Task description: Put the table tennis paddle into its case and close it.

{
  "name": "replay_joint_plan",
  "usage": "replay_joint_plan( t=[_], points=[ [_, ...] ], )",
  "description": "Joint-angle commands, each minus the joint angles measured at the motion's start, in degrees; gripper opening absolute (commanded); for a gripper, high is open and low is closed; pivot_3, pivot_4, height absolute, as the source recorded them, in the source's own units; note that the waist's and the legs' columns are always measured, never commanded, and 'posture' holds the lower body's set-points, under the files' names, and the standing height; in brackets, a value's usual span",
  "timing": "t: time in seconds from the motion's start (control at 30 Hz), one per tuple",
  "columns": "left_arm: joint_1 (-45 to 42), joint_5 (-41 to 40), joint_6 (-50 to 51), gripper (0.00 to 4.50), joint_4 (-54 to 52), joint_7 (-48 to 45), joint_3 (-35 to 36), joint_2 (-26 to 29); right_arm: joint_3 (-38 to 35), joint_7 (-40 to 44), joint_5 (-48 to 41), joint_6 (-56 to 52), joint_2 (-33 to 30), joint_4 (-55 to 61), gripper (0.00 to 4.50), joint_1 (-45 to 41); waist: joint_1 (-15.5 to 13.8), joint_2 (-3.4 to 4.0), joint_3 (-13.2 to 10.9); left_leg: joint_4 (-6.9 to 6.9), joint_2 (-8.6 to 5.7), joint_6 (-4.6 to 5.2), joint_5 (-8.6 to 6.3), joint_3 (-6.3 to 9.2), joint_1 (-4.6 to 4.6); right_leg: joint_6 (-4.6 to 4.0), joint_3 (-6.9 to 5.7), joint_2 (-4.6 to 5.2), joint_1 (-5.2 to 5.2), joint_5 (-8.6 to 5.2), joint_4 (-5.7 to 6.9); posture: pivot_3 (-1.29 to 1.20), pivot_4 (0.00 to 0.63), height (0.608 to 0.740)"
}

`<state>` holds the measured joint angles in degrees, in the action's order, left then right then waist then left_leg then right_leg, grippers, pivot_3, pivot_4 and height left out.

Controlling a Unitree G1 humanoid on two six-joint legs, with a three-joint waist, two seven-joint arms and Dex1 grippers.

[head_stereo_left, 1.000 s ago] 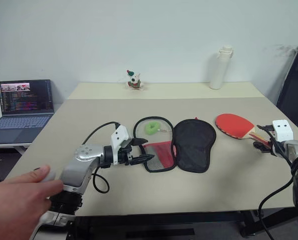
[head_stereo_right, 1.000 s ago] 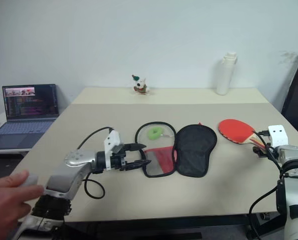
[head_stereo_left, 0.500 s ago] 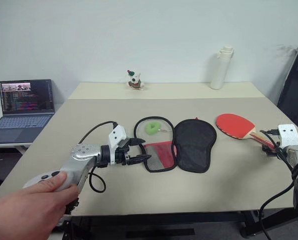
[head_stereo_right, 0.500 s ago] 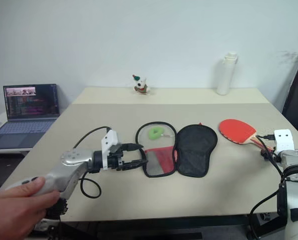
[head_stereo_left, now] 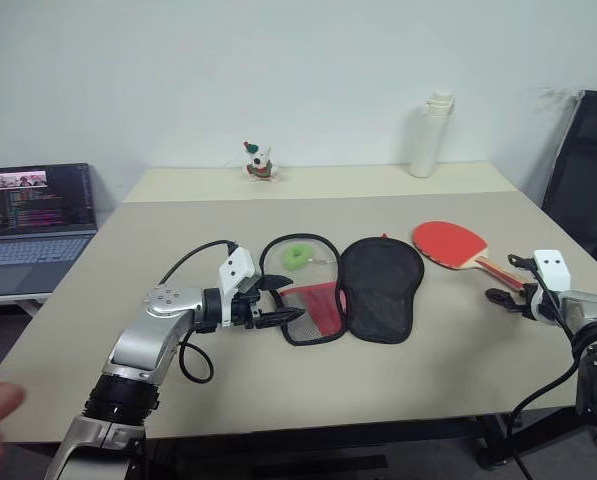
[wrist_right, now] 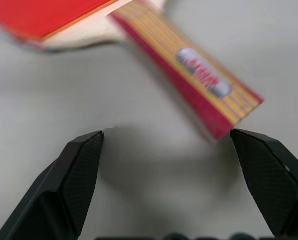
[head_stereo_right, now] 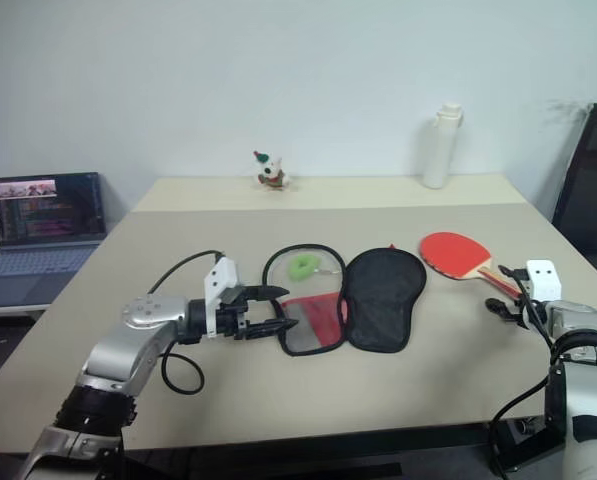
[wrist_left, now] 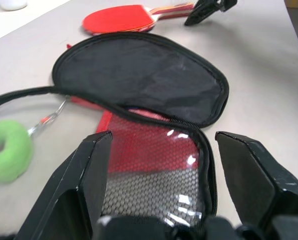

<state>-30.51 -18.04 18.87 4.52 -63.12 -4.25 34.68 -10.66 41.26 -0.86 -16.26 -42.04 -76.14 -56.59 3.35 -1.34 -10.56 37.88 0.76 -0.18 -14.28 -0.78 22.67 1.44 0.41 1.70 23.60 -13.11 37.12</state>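
Left eye view: table tennis paddle [head_stereo_left: 450, 243] lies flat, right of the case [head_stereo_left: 343, 298]
Case: unzipped, spread open
Left gripper [head_stereo_left: 284, 301]: open at case edge, empty
Right gripper [head_stereo_left: 507, 285]: open by paddle handle

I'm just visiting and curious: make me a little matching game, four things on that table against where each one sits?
Things:
1. table tennis paddle
2. case
3. white bottle
4. green ring

Places:
A. far edge, toward the right
B. lying open at the table's middle
C. inside the outline of the case's left half, toward the back
D. in front of the right gripper

Pairs: 1-D, 2-B, 3-A, 4-C
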Motion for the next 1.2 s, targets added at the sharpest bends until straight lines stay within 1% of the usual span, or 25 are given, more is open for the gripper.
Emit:
replay_joint_plan(
  t=[0.03,0.1,0.17,0.27,0.43,0.63,0.7,1.0,1.03,1.07,1.2],
  points=[
    [-1.2,-0.9,-0.2,3.6,-2.2,0.0,0.6,-0.2,1.4,10.0,-1.0,-0.7,0.4,4.6,4.46,-0.7,0.1,0.01,0.0,0.0,0.0,0.0,0.0,-0.05,-0.04,0.0,0.09,-0.06,0.0,0.01,0.0,0.0,0.15,0.74],
    [-1.1,-0.8,-0.2,3.6,-2.1,0.0,0.5,-0.4,2.2,11.2,-0.4,-0.2,0.2,5.6,4.46,0.0,0.1,0.02,0.0,-0.01,0.02,0.0,0.0,-0.12,-0.1,0.01,0.19,-0.14,0.0,0.0,0.02,0.0,0.15,0.74],
    [-1.2,-0.8,-0.5,3.6,-1.7,-0.1,0.3,-0.8,3.3,7.2,1.3,2.5,-0.5,6.1,4.46,1.1,-0.1,0.02,0.0,-0.01,0.05,0.0,0.0,-0.11,-0.1,0.0,0.21,-0.14,0.01,0.01,0.02,0.0,0.15,0.74],
    [-1.6,-0.6,-0.6,3.6,-1.2,-0.3,0.1,-1.3,2.7,0.4,1.6,2.5,-1.1,5.3,4.46,1.0,-0.2,0.03,0.0,-0.01,0.07,0.0,0.0,-0.13,-0.08,-0.06,0.24,-0.07,0.01,0.05,0.01,0.0,0.15,0.74],
    [-1.8,-0.4,-0.7,3.6,-1.1,-0.4,0.0,-1.4,2.3,-3.5,1.6,4.3,-0.7,4.8,4.46,0.8,-0.3,0.02,0.0,-0.01,0.04,0.0,0.0,-0.21,-0.05,-0.02,0.33,0.01,0.02,0.07,-0.03,0.0,0.15,0.74],
    [-1.9,-0.5,-0.5,3.6,-0.9,-0.5,0.1,-1.2,0.0,-5.6,-0.6,6.0,1.9,3.8,4.46,-1.0,-0.2,0.02,0.0,-0.01,0.03,0.0,0.0,-0.25,-0.09,-0.01,0.37,-0.02,0.02,0.07,-0.01,0.0,0.15,0.74],
    [-2.1,-0.4,-0.6,3.6,-0.5,-0.7,0.1,-1.2,-0.4,-7.5,-0.8,6.1,3.2,3.0,4.46,-1.8,-0.1,0.02,0.0,-0.01,0.03,0.0,0.0,-0.28,-0.1,-0.01,0.39,-0.03,0.02,0.08,0.0,0.0,0.15,0.74],
    [-3.2,0.3,-1.3,3.6,0.6,-0.9,-0.7,-1.5,0.8,-14.6,1.2,7.1,6.6,0.5,4.46,-4.2,-0.1,0.02,0.0,-0.01,0.05,0.0,0.0,-0.35,-0.08,0.01,0.45,-0.02,0.05,0.09,-0.03,0.0,0.15,0.74],
    [-3.2,0.3,-1.4,3.6,0.6,-0.9,-0.7,-1.6,0.8,-15.1,1.3,7.1,6.6,0.4,4.09,-4.4,-0.1,0.03,0.0,-0.01,0.05,0.0,0.0,-0.35,-0.08,0.01,0.45,-0.02,0.05,0.1,-0.02,0.0,0.15,0.74],
    [-3.0,0.3,-1.5,3.6,0.5,-0.8,-0.6,-1.5,0.7,-15.3,1.4,7.0,6.7,0.3,3.9,-4.5,-0.1,0.02,0.0,-0.01,0.05,0.0,0.0,-0.35,-0.09,0.01,0.45,-0.02,0.05,0.1,-0.01,0.0,0.15,0.74],
    [-2.2,0.3,-1.7,3.6,0.3,-0.7,-0.3,-1.4,0.8,-15.4,2.1,6.7,6.8,0.3,2.49,-4.5,0.0,0.03,0.0,-0.01,0.05,0.0,0.0,-0.39,-0.09,0.01,0.48,-0.05,0.08,0.1,0.0,0.0,0.15,0.74]
  ],
)
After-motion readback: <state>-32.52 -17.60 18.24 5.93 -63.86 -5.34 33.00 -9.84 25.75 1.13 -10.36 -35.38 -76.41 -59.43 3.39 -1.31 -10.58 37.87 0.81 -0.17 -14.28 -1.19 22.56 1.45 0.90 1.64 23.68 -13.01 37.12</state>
